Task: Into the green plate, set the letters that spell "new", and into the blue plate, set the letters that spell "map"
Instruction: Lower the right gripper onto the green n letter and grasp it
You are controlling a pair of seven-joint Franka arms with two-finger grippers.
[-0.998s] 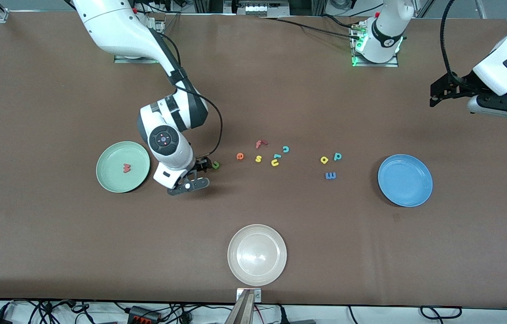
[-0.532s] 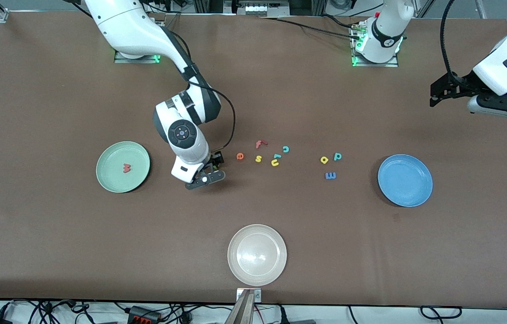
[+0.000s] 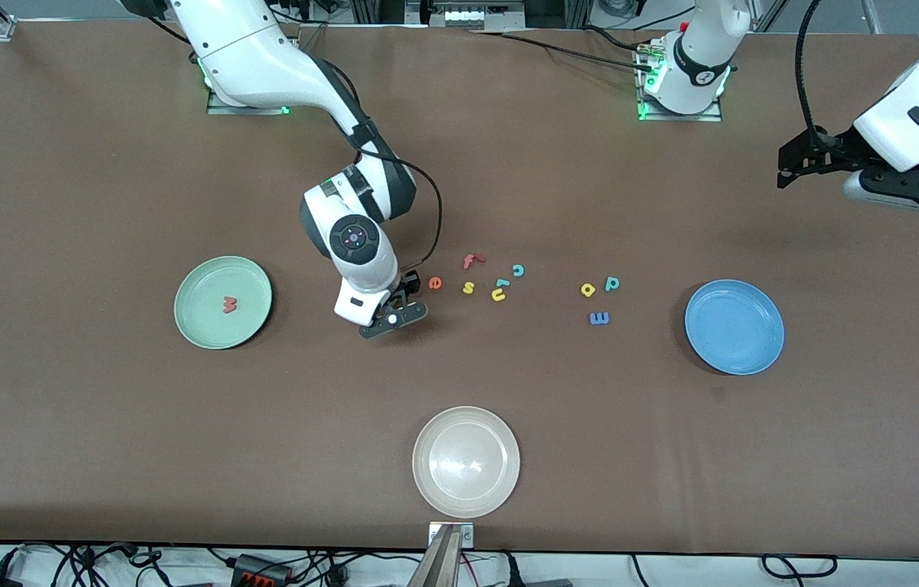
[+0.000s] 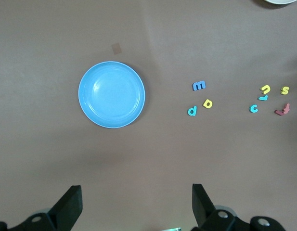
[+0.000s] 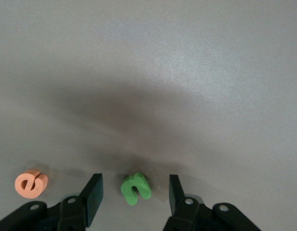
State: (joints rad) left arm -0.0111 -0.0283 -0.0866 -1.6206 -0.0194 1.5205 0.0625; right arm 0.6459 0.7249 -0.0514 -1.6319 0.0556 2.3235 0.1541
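Brown table: right end effector (image 5: 133, 192) straddles green n (image 5: 135, 188), fingers apart; left end effector (image 4: 136, 207) released.

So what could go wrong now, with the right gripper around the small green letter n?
The right gripper straddles the flat green foam letter n without touching it; closing off-centre could push it away. The orange foam letter e lies close beside, so a finger may nudge it.
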